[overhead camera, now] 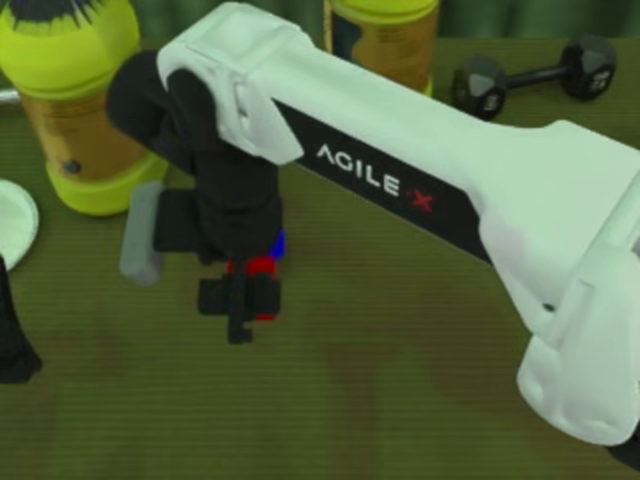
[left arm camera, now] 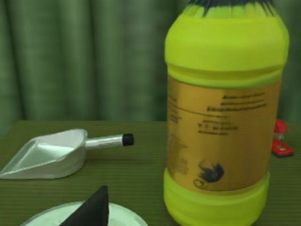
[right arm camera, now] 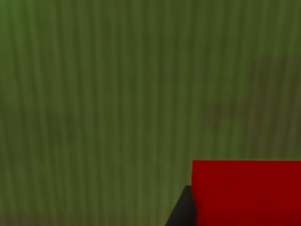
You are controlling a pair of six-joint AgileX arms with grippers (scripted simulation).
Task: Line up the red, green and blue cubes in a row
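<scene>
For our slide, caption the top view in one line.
Right arm's hand reaches across the table, at the red cube, blue cube just behind.

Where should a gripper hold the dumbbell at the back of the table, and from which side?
Grip the dumbbell on its thin bar between the two heads, coming straight down from above: it lies flat on the table, and the heads look too wide to pinch.

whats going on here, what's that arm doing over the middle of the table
The right arm reaches across the table, its end effector down on the red cube, with the blue cube just behind it. The green cube is not visible. The left end effector sits parked at the table's left edge, near the yellow bottle.
</scene>
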